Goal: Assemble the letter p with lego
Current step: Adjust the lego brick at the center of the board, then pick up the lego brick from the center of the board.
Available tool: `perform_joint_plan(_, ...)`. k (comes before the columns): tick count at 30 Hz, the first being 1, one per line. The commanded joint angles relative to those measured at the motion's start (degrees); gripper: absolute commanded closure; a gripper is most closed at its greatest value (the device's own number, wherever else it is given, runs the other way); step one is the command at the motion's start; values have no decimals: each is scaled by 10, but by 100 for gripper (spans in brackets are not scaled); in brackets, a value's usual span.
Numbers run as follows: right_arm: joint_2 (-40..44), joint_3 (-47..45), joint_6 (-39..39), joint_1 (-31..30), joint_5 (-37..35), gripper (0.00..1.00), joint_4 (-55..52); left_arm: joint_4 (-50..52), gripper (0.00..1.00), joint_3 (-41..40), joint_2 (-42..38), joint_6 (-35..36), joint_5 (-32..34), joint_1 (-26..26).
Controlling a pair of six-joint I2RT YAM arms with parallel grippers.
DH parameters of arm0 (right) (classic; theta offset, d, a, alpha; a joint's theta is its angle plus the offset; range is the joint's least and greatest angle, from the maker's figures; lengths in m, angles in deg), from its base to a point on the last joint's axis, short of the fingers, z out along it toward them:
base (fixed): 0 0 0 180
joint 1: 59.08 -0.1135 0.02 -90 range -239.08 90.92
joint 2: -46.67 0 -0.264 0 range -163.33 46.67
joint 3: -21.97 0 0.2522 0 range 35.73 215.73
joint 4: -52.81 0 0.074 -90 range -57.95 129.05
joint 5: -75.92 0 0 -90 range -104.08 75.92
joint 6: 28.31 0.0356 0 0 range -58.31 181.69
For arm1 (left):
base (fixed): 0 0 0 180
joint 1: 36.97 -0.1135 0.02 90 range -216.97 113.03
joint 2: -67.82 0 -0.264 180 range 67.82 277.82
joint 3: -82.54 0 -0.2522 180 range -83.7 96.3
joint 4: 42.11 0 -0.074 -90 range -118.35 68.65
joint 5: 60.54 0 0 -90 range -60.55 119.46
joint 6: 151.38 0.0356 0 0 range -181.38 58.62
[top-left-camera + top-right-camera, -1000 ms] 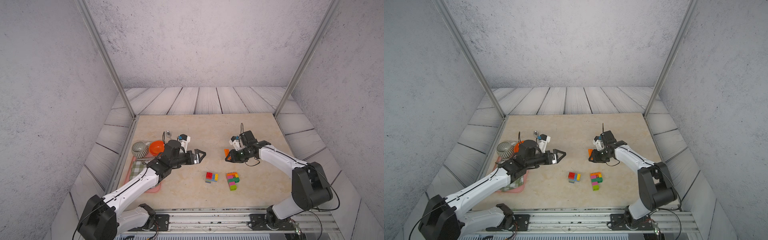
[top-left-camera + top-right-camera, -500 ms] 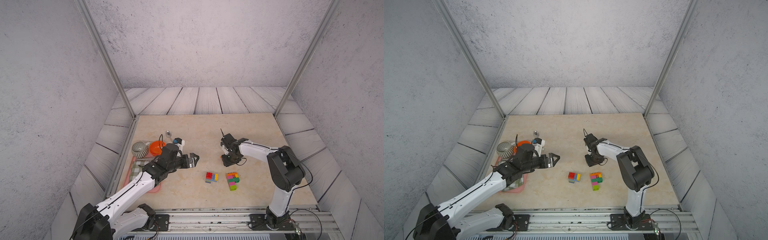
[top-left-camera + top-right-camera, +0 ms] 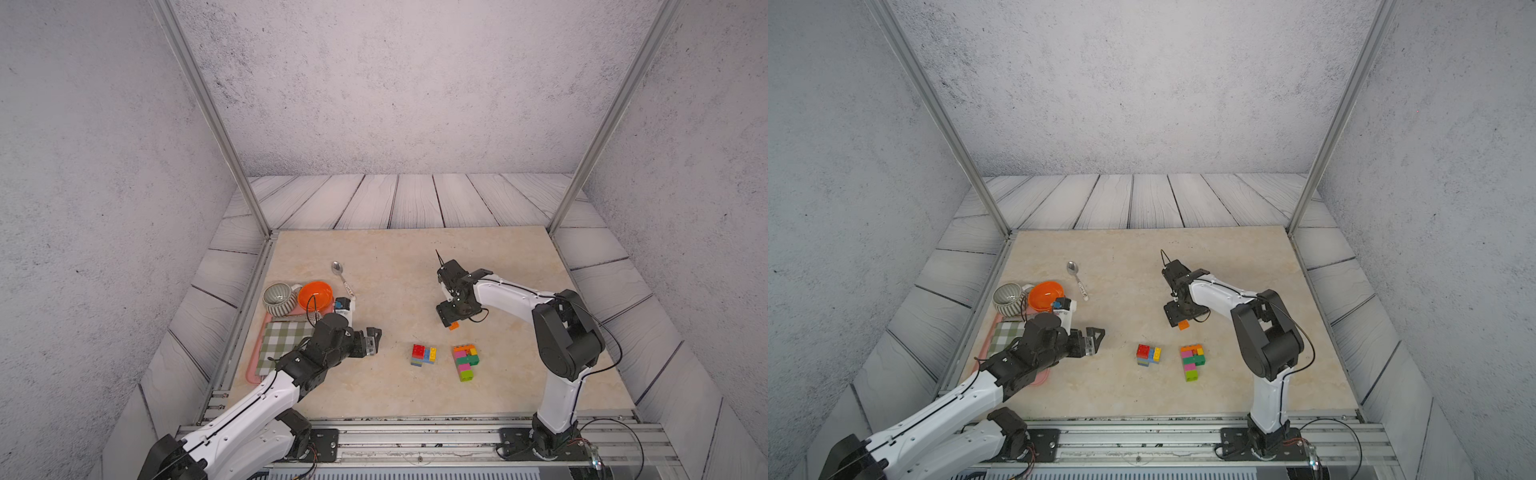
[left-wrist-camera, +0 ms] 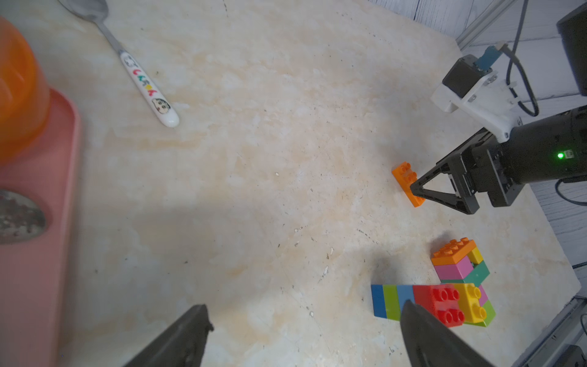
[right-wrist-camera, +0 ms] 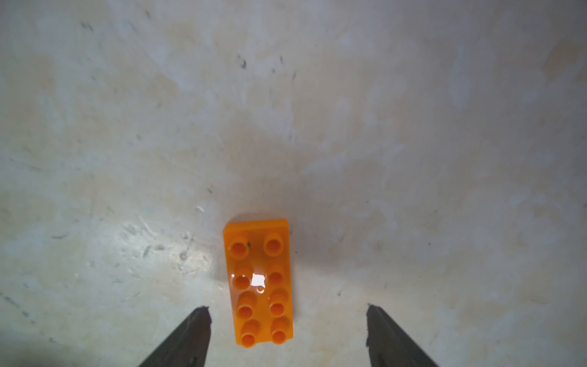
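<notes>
Down on beige surface [image 3: 374, 257], straddling loose studs-up orange brick [image 5: 259, 282] with right jaws spread wide, gripping nothing, probably lining up a square grasp. Aiming for nearby part-built letter [image 3: 465, 360] beside spare stack [image 3: 423, 355]. Hovering well apart with left jaws open, empty, giving room.

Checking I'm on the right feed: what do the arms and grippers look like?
The left arm and right arm have white links, black joints. The left gripper and right gripper are black with triangular open-frame fingers. Black cable and a green light mark the right wrist.
</notes>
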Motion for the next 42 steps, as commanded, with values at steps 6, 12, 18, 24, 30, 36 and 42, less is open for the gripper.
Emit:
perform_joint_plan(6, -40, 36, -12, -2, 17, 23, 21, -24, 2, -5, -15, 20, 13, -4)
perform_joint_plan(12, -52, 27, -12, -2, 23, 33, 30, -27, 2, -5, -13, 18, 7, -4)
perform_joint_plan(18, -66, 24, -12, -3, 38, 41, 32, -33, 2, -6, -5, 19, 3, -4)
perform_joint_plan(24, -79, 34, -9, -2, 21, 46, 9, -36, 2, -6, 2, 22, 1, -4)
perform_joint_plan(30, -65, 28, -8, -2, 18, 51, -3, -43, 2, -5, 15, 22, -6, -4)
perform_joint_plan(36, -61, 30, -7, -2, 25, 72, -5, -47, 2, -4, 20, 24, -7, -4)
perform_joint_plan(42, -6, 27, -19, -2, 55, 89, 2, -51, 2, -3, 32, 23, -8, -4)
